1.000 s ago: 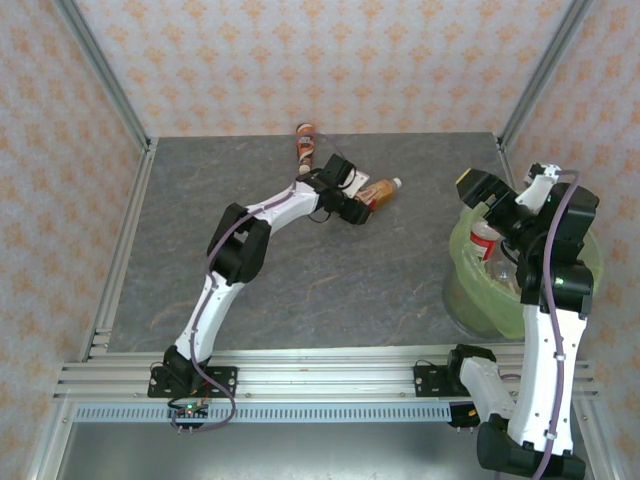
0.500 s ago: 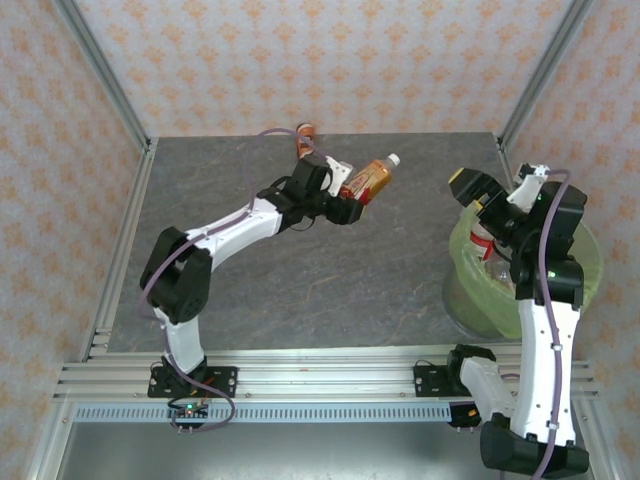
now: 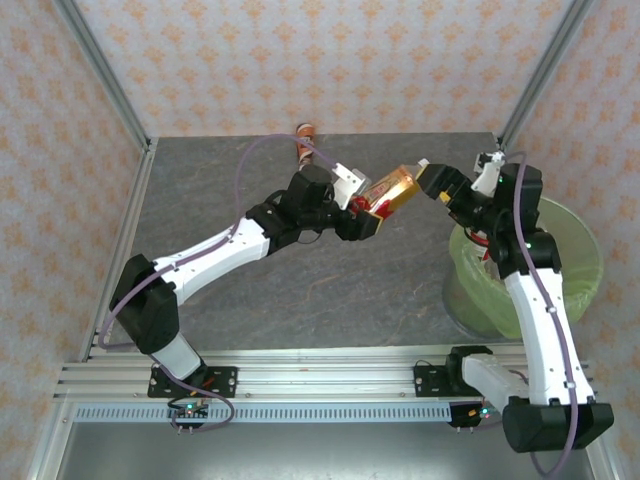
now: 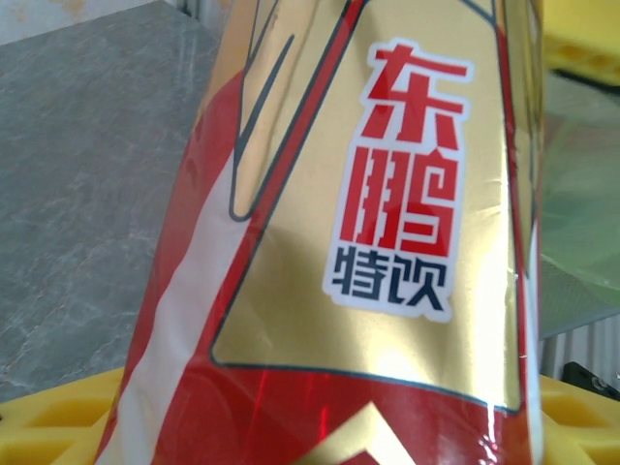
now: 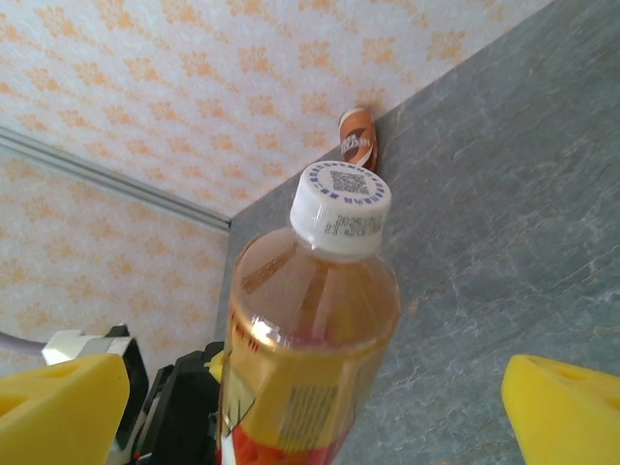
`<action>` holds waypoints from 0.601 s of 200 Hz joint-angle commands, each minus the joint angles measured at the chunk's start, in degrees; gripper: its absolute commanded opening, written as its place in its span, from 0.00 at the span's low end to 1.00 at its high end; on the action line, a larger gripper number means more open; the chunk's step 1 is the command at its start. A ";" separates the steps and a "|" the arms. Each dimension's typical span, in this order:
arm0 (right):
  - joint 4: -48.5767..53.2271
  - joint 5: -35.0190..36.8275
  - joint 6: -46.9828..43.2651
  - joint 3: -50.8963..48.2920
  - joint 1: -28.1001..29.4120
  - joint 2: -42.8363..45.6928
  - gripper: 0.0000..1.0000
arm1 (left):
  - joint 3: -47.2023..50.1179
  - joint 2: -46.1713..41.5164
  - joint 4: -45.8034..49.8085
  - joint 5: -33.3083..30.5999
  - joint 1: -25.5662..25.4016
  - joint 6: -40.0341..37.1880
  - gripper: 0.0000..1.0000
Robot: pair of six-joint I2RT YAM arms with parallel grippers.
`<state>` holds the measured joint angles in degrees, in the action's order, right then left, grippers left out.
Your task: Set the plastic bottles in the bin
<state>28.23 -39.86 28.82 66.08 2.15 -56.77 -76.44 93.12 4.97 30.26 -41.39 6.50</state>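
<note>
- Top view: my left gripper (image 3: 362, 205) was clenched on the gold-labelled bottle (image 3: 390, 190) and held it up off the table (image 3: 300, 290). The cap end stuck out past those jaws towards my right gripper (image 3: 432, 183), whose jaws were spread wide just off the cap. The bin (image 3: 585, 250) sat to the right of and below the right jaws.
- Read it as a hand-over. I'd slide the right jaws over the neck or shoulder, close firmly before the left lets go, then swing back over the bin.
- A second bottle (image 3: 304, 133) lay well beyond the left jaws, against the back wall.
- Left wrist: the label sat right up against the lens, with yellow fingers (image 4: 58, 417) at its base. The foil looked slick, so I judged a square squeeze safer.
- Right wrist: the white cap (image 5: 341, 208) was centred between the spread yellow fingers (image 5: 58, 412), touching neither, with the bottle tilted. I'd line up with its axis first.
- Surface: flat grey stone-look top, bare beneath the jaws.
- Room: orange-patterned wallpaper (image 3: 300, 60) and aluminium corner posts (image 3: 100, 70).
</note>
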 commanded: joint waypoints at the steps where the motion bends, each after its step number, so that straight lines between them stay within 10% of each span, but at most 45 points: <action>1: -5.39 0.40 1.57 1.57 1.96 -1.04 0.99 | -0.81 -2.12 -0.78 3.03 -1.21 -0.79 0.51; 71: -7.65 11.73 3.70 0.20 3.30 0.31 0.94 | 0.16 -3.42 -3.80 4.60 -2.81 0.54 0.51; 120: -11.72 10.28 6.84 -1.30 3.30 -0.14 0.47 | 2.00 -4.35 -6.41 5.40 -3.43 2.79 0.51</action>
<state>20.40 -30.65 34.41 65.78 5.21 -57.34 -75.00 90.98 2.07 34.30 -44.16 7.97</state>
